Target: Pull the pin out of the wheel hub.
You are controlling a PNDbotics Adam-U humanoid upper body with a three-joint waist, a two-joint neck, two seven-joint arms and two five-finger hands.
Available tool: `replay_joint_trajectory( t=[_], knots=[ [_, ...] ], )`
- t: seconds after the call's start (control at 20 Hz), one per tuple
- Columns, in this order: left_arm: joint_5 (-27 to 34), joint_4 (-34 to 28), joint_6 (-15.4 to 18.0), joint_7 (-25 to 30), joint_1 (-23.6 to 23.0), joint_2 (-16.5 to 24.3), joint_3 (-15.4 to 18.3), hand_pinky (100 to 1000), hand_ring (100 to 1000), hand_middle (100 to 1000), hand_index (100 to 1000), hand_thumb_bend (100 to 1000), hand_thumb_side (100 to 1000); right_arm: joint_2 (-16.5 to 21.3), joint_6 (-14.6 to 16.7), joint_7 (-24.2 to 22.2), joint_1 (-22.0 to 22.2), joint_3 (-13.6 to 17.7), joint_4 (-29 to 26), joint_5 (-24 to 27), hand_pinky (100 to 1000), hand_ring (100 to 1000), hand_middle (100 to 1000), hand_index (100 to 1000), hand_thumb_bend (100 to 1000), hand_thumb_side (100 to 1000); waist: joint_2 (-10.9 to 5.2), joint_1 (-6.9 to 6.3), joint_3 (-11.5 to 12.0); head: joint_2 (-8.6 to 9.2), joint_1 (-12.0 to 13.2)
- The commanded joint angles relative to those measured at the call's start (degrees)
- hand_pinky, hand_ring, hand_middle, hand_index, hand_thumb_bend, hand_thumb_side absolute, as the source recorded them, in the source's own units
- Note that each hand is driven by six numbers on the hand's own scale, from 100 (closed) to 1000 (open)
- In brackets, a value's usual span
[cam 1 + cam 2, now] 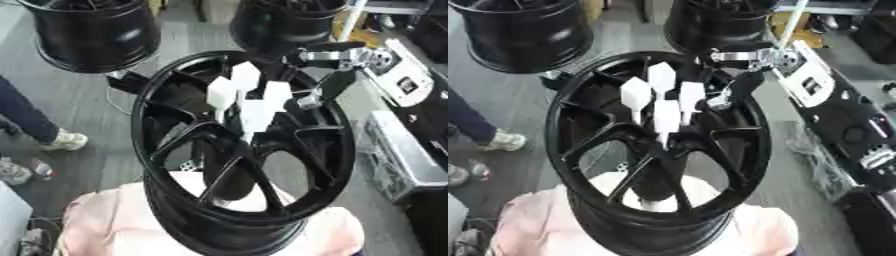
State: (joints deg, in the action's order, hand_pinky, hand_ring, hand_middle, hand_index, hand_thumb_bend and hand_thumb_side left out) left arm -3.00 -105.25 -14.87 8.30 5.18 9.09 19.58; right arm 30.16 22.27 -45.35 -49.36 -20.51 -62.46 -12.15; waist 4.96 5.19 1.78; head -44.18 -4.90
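Observation:
A black spoked wheel hub (175, 150) stands tilted in the middle, resting on a pale pink pad (105, 220). Several white pins with chunky, block-like heads (246, 76) stick out of its centre in a tight cluster. My right hand (335, 82) comes in from the upper right and hovers over the rim's upper right part, just right of the nearest pin (278, 93). It is open, with one black finger (325, 46) stretched out above and another reaching down-left towards the pins. It holds nothing. My left hand shows in neither view.
Two more black wheels stand at the back, one at the left (96, 35) and one in the middle (280, 20). A person's leg and shoe (63, 140) are at the left edge. A silver case (402, 150) and dark equipment fill the right side.

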Motion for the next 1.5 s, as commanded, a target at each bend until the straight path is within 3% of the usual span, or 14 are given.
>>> replay_joint_trajectory(
  t=[0.05, 0.4, 0.85, 1.5],
  knots=[
    [0.0, -0.82, 0.12, 0.25, 0.53, 0.74, -0.22, 707, 585, 607, 634, 260, 702, 0.58, 6.95, -6.25, -0.73, 0.77, 0.96, -1.2, 786, 785, 803, 906, 386, 415, -0.6, -0.29, 0.04, 0.06, -0.07],
    [0.02, -0.81, 0.15, 0.3, 0.62, 0.73, -0.24, 707, 585, 606, 634, 260, 702, -0.04, 7.86, -5.56, -0.43, 1.15, 3.01, -3.03, 781, 772, 773, 880, 381, 410, -0.56, -0.35, 0.1, 0.06, -0.14],
    [-0.01, -0.78, 0.16, 0.32, 0.59, 0.68, -0.2, 707, 585, 606, 634, 260, 702, -0.72, 8.64, -2.66, -0.44, 1.32, 2.97, -2.55, 754, 719, 653, 767, 361, 418, -0.48, -0.37, 0.14, 0.06, -0.17],
    [-0.1, -0.75, 0.0, 0.4, 0.48, 0.6, -0.18, 707, 584, 606, 634, 260, 703, -1.04, 8.0, 1.37, -0.41, 1.02, 2.16, -1.96, 734, 681, 595, 708, 306, 436, -0.45, -0.17, 0.33, 0.06, -0.26]
  ],
)
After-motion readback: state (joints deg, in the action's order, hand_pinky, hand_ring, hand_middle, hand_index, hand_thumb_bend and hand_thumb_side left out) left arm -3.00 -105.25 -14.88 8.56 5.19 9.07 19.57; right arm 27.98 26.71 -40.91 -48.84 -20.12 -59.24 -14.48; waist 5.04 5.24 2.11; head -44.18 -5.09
